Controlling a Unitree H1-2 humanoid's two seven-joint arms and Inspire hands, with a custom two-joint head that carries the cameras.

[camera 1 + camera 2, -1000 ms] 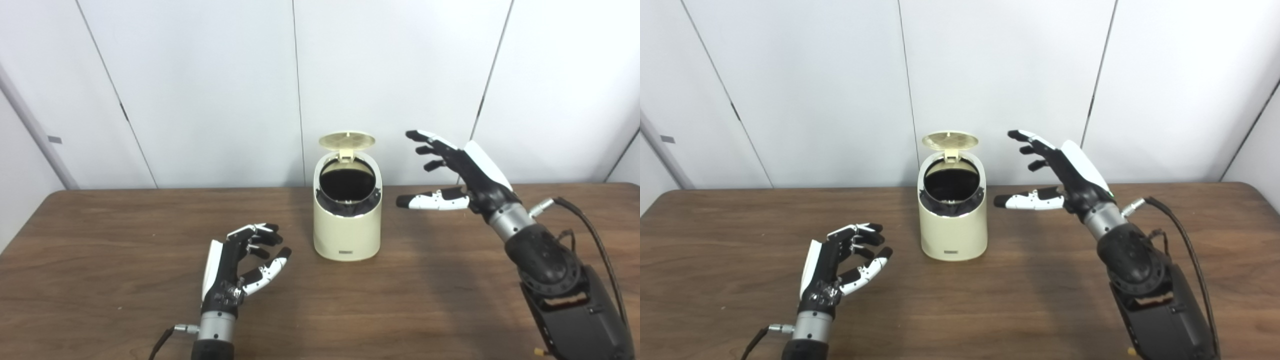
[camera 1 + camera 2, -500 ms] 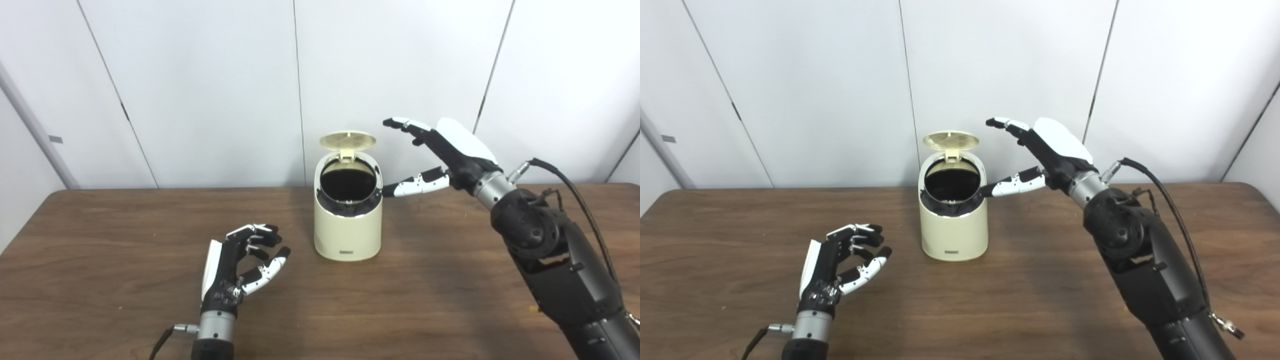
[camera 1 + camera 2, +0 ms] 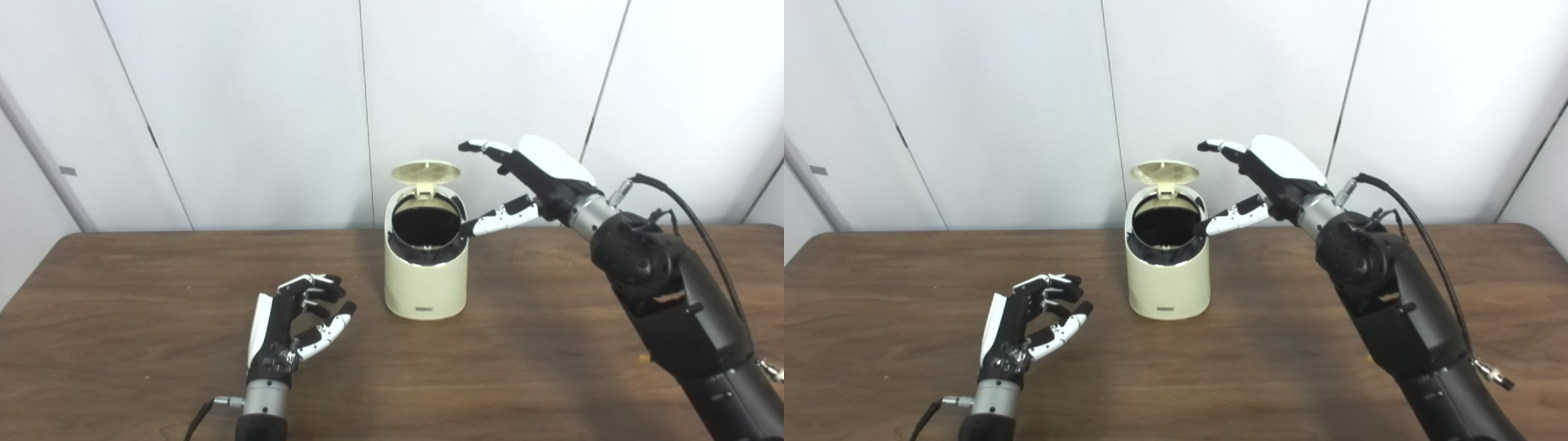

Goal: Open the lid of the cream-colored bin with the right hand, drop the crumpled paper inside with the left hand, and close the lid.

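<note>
On the brown wooden table [image 3: 122,288], toward its far edge, stands the cream-colored bin [image 3: 425,278] — its round lid [image 3: 425,172] tipped up at the back, the dark inside showing. Just right of the rim hovers the right hand [image 3: 539,177], fingers spread, holding nothing, thumb tip at the rim's edge. Well apart, the left hand [image 3: 288,324] rests near the front — fingers loosely curled, apart, empty. Crumpled paper shows nowhere.

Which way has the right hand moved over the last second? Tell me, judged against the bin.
Yes. The right hand has moved left toward the cream-colored bin and a little up; its thumb tip now reaches the bin's rim, below the raised lid.
</note>
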